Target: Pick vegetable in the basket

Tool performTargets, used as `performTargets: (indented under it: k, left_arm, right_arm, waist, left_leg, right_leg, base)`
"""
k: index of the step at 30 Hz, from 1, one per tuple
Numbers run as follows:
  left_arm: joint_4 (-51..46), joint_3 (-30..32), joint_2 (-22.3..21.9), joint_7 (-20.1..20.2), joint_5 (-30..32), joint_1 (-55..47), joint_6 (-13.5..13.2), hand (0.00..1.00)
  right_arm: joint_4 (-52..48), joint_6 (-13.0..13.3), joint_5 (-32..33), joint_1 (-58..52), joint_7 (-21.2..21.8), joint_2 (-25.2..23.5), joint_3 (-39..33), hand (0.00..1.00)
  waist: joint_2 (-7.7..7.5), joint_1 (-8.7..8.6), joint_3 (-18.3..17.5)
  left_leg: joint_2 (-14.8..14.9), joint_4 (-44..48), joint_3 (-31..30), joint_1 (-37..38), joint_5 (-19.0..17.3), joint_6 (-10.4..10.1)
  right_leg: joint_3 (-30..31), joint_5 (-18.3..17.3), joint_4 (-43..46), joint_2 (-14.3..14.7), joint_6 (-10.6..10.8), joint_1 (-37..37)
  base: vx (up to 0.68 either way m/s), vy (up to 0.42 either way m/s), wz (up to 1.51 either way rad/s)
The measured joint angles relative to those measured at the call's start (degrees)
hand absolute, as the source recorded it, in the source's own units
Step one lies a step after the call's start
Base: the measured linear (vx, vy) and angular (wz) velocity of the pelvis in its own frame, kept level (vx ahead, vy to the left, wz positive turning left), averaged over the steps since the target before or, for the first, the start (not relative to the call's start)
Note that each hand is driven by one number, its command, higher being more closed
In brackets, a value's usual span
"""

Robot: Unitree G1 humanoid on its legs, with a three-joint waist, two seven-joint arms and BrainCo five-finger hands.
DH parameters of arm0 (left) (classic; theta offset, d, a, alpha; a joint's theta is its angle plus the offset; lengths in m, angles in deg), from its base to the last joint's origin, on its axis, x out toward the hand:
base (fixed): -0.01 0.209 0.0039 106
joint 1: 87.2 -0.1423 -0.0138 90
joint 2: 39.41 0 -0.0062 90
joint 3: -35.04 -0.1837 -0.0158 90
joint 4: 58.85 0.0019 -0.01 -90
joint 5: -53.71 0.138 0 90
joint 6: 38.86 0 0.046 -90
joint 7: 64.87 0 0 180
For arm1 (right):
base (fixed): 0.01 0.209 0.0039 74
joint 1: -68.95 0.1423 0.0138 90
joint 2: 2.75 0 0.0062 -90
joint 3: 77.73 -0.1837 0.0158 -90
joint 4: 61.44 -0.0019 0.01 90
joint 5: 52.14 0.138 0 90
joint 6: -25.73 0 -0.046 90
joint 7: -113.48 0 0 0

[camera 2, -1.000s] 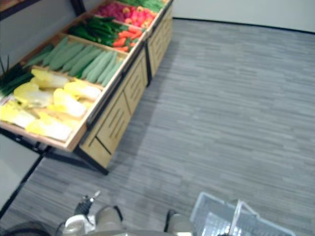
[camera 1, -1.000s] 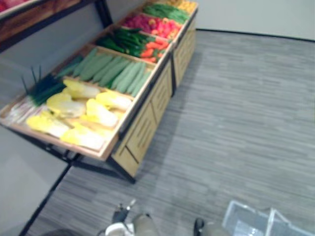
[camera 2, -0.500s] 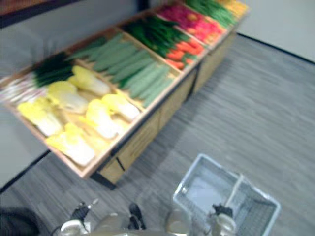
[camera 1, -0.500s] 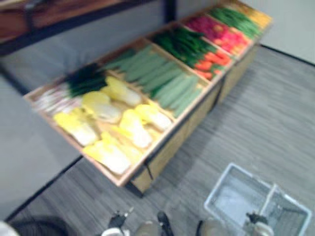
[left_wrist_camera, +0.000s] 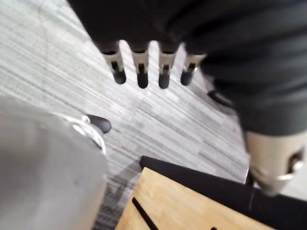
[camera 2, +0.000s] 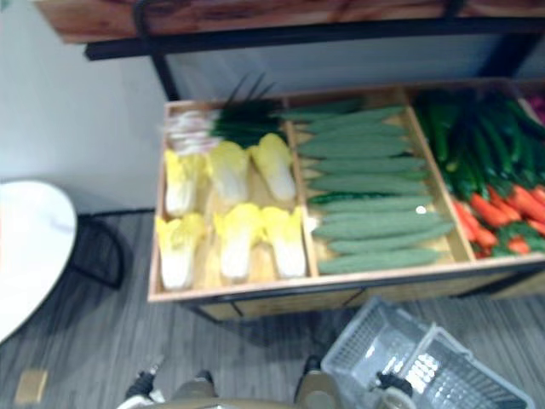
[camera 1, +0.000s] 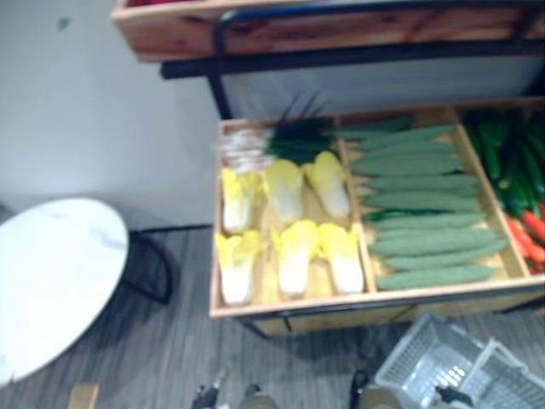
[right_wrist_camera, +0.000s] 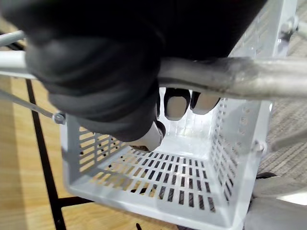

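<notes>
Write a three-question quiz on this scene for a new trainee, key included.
1. True or false: the basket already holds a vegetable.
2. Fill in: the basket's handle is gripped by the ____ robot hand.
3. The left robot hand is: A) open, holding nothing B) shut on the handle C) pressed into the basket.
Key: 1 false; 2 right, the right robot hand curls round it; 3 A.

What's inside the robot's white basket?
Nothing I can see: the basket has a bare slotted bottom. The right hand, curled round the handle, covers part of it.
</notes>
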Motion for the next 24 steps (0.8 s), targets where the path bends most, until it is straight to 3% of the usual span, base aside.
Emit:
performTargets:
  k: [1, 5, 6, 7, 9, 12, 14, 15, 16, 19, 24]
  left_arm:
    - [-0.09, -0.22, 0.01, -0.17, 0.0, 0.44, 0.24, 0.0]
    - [0.07, -2.59, -0.14, -0.72, -1.54, 0.85, 0.69, 0.0]
    - [0.06, -4.52, 0.34, -0.96, -1.62, 0.96, 0.69, 0.0]
    - [-0.23, -6.45, 1.64, -0.98, -1.69, 1.39, 0.67, 0.0]
    - [-1.31, -7.07, 3.05, -1.28, -1.84, 3.94, 0.75, 0.0]
    - [-1.92, -7.76, 6.71, -1.8, -1.87, 7.7, 0.46, 0.0]
    - [-6.17, -4.63, 7.64, -2.83, -3.34, 7.85, 0.15, 0.0]
    - [-8.33, -3.53, 7.89, -3.58, -4.39, 7.77, -0.53, 0.0]
    - [-12.33, -1.45, 8.39, -4.61, -5.25, 7.71, -1.28, 0.0]
    - [-17.58, 6.06, 10.28, -9.56, -7.69, 7.02, -2.54, 0.0]
    - [-25.77, 11.96, 11.85, -18.42, -12.89, 6.79, -5.0, 0.0]
  right_arm:
    - [0.09, -0.06, 0.31, 0.07, 0.33, -0.16, -0.79, 1.0]
    - [1.04, -0.1, 4.22, -0.84, 0.89, -1.05, -5.24, 1.0]
    - [0.94, -0.1, 4.96, -1.15, 0.98, -1.51, -7.25, 1.0]
    - [0.84, -0.31, 6.22, -1.35, 0.9, -3.09, -8.54, 1.0]
    - [-0.51, -0.19, 7.55, -2.36, 0.89, -4.87, -9.01, 1.0]
    - [-1.92, -0.32, 8.51, -3.03, 0.87, -6.56, -9.0, 1.0]
    - [-1.66, -0.31, 8.47, -4.64, 0.83, -6.84, -9.02, 1.0]
    - [-1.57, -0.31, 8.48, -5.08, 0.65, -7.22, -9.08, 1.0]
    - [-1.0, -0.21, 8.49, -5.34, 0.55, -7.61, -9.1, 1.0]
    - [-0.72, -0.16, 6.74, -4.69, 0.4, -5.93, -7.98, 1.0]
    - [0.77, -0.5, 3.34, -1.85, -0.83, -2.94, -4.22, 1.0]
  waist:
    - [-0.17, 0.12, 0.11]
    - [-0.34, -1.03, 0.24]
    - [-0.58, -2.28, 0.04]
    - [-2.47, -3.04, -0.34]
    - [-3.28, -3.26, -0.55]
    - [-4.79, -3.02, 0.59]
    - [-4.27, -3.08, -0.03]
    - [-4.33, -3.05, -0.08]
    - [-4.88, -2.88, -0.41]
    - [-3.5, -1.22, -1.96]
    - [-0.33, -1.25, -2.37]
  left_leg:
    - [0.23, 3.11, 3.3, -0.33, -1.38, -0.2]
    - [-0.89, 7.16, -0.34, -0.09, -4.36, -1.2]
    - [-3.2, 0.98, -1.55, 1.56, -4.03, -1.38]
    - [-6.73, -6.68, -1.26, 3.34, -0.32, -1.25]
    - [-9.26, -14.99, 0.11, 3.8, 2.89, -0.67]
    - [-9.32, -15.75, 0.29, 2.52, 3.64, -0.53]
    - [-7.57, -15.75, 0.4, 2.91, 5.27, 0.12]
    - [-7.1, -15.73, 0.37, 2.95, 5.6, 0.17]
    - [-6.75, -15.69, 0.38, 3.16, 6.13, -0.56]
    - [-5.11, -15.34, 4.82, 4.66, 6.85, -1.57]
    - [-4.0, -15.3, 9.38, 7.21, 6.42, -2.59]
  right_leg:
    - [-1.83, -0.18, 0.15, -0.37, -0.29, 0.57]
    - [-5.25, -0.83, 1.02, -2.39, 0.35, 2.99]
    - [-5.48, -1.05, 1.41, -2.86, 0.78, 2.96]
    - [-5.15, -0.92, 0.84, -4.77, 1.07, 2.01]
    - [-4.57, 1.12, 0.0, -5.29, 2.88, -0.15]
    - [-0.58, 2.75, -1.72, -3.17, 3.09, -0.92]
    - [1.19, 4.0, -2.52, -1.65, 2.55, 0.13]
    - [1.57, 2.57, -1.39, -1.44, 0.4, 0.27]
    - [1.32, 2.08, -1.14, -1.01, -0.28, 0.4]
    - [2.04, 4.49, -7.98, 2.24, 0.23, 1.75]
    - [7.39, 8.37, -14.16, 5.71, -0.46, 3.74]
  base:
    - [0.02, -0.091, 0.73]
    - [-0.07, 0.035, 0.42]
    - [-0.13, 0.126, 0.38]
    - [-0.14, 0.141, 0.36]
    - [-0.15, 0.129, 0.18]
    - [-0.09, 0.016, 0.01]
    - [0.03, 0.015, 0.05]
    - [0.12, 0.007, 0.22]
    - [0.15, -0.046, -0.03]
    - [0.1, -0.092, -0.59]
    - [0.02, -0.079, -0.64]
